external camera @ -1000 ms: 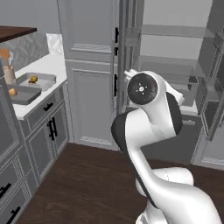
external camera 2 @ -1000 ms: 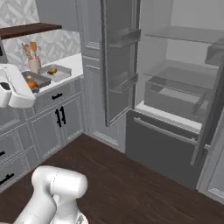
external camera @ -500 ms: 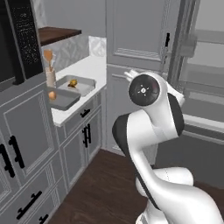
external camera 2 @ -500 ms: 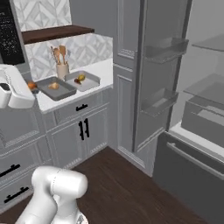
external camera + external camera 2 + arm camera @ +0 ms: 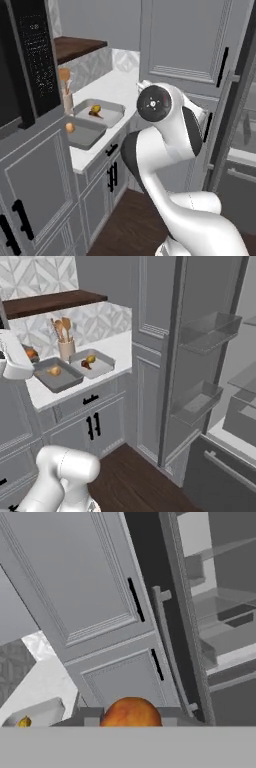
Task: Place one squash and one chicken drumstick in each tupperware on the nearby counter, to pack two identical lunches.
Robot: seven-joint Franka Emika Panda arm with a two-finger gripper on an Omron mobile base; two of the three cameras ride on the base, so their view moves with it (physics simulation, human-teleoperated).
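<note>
Two grey tupperware trays sit side by side on the white counter. The far tupperware holds a yellow squash and a dark brown drumstick. In the near tupperware lies one orange-tan food, likely the other squash. My gripper is shut on a round orange-brown drumstick, held up left of the trays. A tray corner with the yellow squash shows low in the hand view.
A beige utensil crock stands behind the trays under a dark wooden shelf. A black oven front rises left of the counter. A tall grey cabinet and the open fridge with door shelves stand to the right.
The whole picture has shifted as the base moved: counter and trays now sit closer and more central, the fridge has slid to the right. The gripper stays shut on the drumstick.
</note>
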